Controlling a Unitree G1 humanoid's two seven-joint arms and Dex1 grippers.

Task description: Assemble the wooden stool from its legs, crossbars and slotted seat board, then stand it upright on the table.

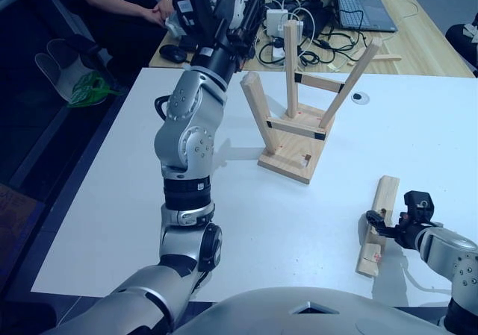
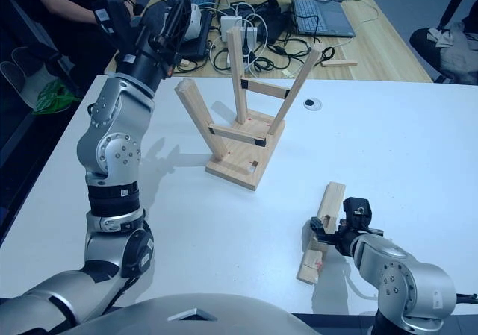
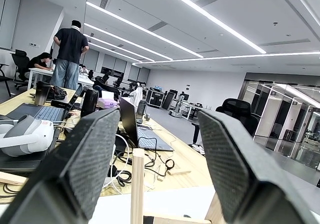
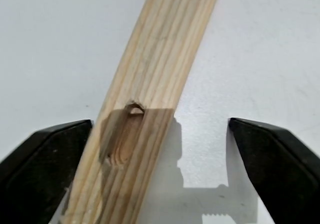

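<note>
Right wrist view shows the loose leg (image 4: 150, 84) lying between the parted fingers of the right tool (image 4: 160, 126).

Counting now: one seat board (image 1: 287, 167), with three legs up in it: left leg (image 1: 261, 115), back leg (image 1: 290, 66), right leg (image 1: 351, 83). Add one loose leg (image 1: 385, 197) and that makes four legs. Two crossbars: upper crossbar (image 1: 319, 82), lower crossbar (image 1: 293, 127). A white table (image 1: 112, 223) and a wooden one behind it. Two grippers, left gripper (image 2: 179, 22) and right gripper (image 4: 160, 123), two fingers each.
</note>
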